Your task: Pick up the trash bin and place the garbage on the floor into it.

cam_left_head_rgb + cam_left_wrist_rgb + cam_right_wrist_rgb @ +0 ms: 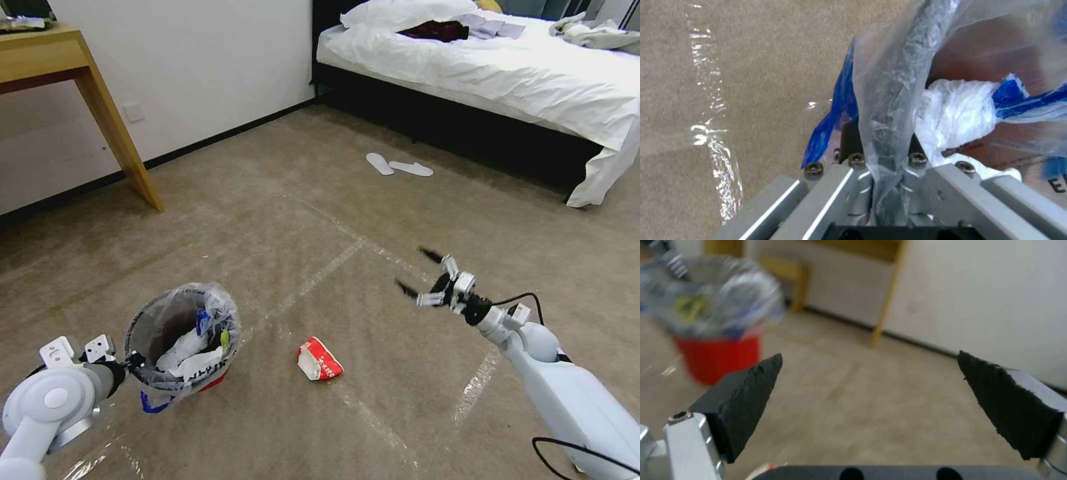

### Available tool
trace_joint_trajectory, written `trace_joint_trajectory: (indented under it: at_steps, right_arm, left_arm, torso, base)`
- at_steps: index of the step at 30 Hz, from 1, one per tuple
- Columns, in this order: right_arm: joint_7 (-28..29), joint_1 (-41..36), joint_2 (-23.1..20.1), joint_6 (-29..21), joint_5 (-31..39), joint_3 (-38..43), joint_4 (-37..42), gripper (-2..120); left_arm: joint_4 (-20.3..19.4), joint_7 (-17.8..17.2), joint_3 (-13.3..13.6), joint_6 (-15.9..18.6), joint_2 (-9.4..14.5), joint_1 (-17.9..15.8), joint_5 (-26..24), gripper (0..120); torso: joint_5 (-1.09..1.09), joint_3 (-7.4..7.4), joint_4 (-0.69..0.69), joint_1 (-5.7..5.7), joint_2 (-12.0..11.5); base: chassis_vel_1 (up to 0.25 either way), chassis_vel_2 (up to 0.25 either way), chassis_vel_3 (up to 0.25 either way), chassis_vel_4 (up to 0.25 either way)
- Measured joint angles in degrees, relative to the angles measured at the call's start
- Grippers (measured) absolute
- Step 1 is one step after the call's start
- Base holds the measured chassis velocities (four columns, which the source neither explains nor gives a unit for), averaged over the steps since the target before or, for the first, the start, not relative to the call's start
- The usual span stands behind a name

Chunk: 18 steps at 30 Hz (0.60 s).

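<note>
The trash bin, red with a crinkled clear bag, is at the lower left, tilted, with white and blue litter inside. My left gripper is shut on its near rim; the left wrist view shows the gripper pinching the bagged rim. A piece of garbage, a red-and-white carton, lies on the carpeted floor just right of the bin. My right gripper hangs open above the floor, right of and beyond the carton. In the right wrist view the gripper holds nothing and faces the floor and wall, with the bin off to the left.
A wooden table leg stands at the back left by the wall. A bed fills the back right, with two flat white slippers on the carpet before it. Clear tape lines cross the floor.
</note>
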Motion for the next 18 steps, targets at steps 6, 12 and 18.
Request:
trace_joint_trajectory:
  at_steps: [6,12,18]
  right_arm:
    - [-3.11,8.47,0.08,-1.74,-2.19,-12.03,-6.86,100]
    - [-0.87,23.39,5.38,-7.29,-7.23,-36.99,-16.42,100]
    - [-0.78,31.35,10.43,-11.29,-10.09,-45.74,-22.17,100]
  left_arm:
    - [0.08,0.18,-0.28,0.00,0.22,0.14,0.10,1]
    - [-0.41,0.05,-0.80,-0.06,-0.46,1.11,0.97,1]
    - [-0.75,0.06,-0.96,-0.09,-1.17,1.90,2.06,1]
  torso:
    - [0.00,0.00,0.05,0.01,0.00]
    - [0.03,0.02,0.04,0.01,-0.01]
    - [-0.01,0.01,0.06,0.01,0.00]
  base:
    - [0.000,0.000,0.000,0.000]
    - [0.000,0.000,0.000,0.000]
    - [0.000,0.000,0.000,0.000]
